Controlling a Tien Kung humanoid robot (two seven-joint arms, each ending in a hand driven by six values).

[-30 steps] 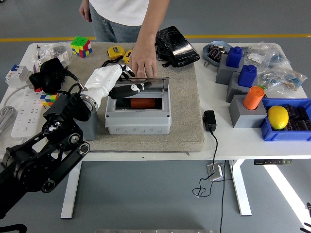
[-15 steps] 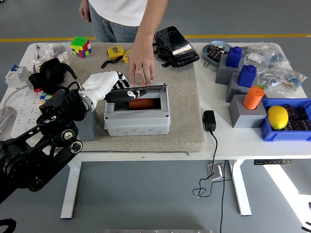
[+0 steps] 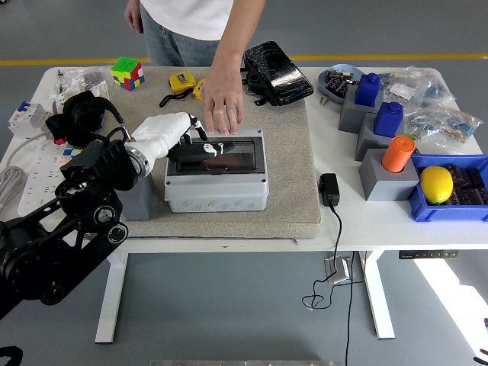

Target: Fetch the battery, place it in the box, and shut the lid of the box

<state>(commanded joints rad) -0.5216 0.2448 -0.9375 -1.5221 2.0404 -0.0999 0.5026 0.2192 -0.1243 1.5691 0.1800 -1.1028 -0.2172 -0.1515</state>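
Note:
A grey box (image 3: 217, 187) stands on the beige mat (image 3: 286, 179). Its dark see-through lid (image 3: 229, 156) lies down flat over the opening. The orange battery inside shows only faintly through the lid. My left hand (image 3: 200, 146), white with black fingers, rests on the lid's left part with the thumb stretched out and the other fingers bent and holds nothing. A person's hand (image 3: 222, 103) rests with its fingertips on the box's far edge. My right hand's fingertips just show at the lower right edge.
Left of the mat are a white power strip (image 3: 34, 179), a black cable bundle (image 3: 76, 118) and a colour cube (image 3: 127, 73). A yellow tape measure (image 3: 181, 81) and black pouch (image 3: 277, 72) lie behind. Grey stands, an orange cup (image 3: 397, 153) and a blue bin (image 3: 450, 191) stand right.
The lid has swung down from raised to flat on the box under my left hand. The battery is now covered. The person's hand has stayed at the box's far edge.

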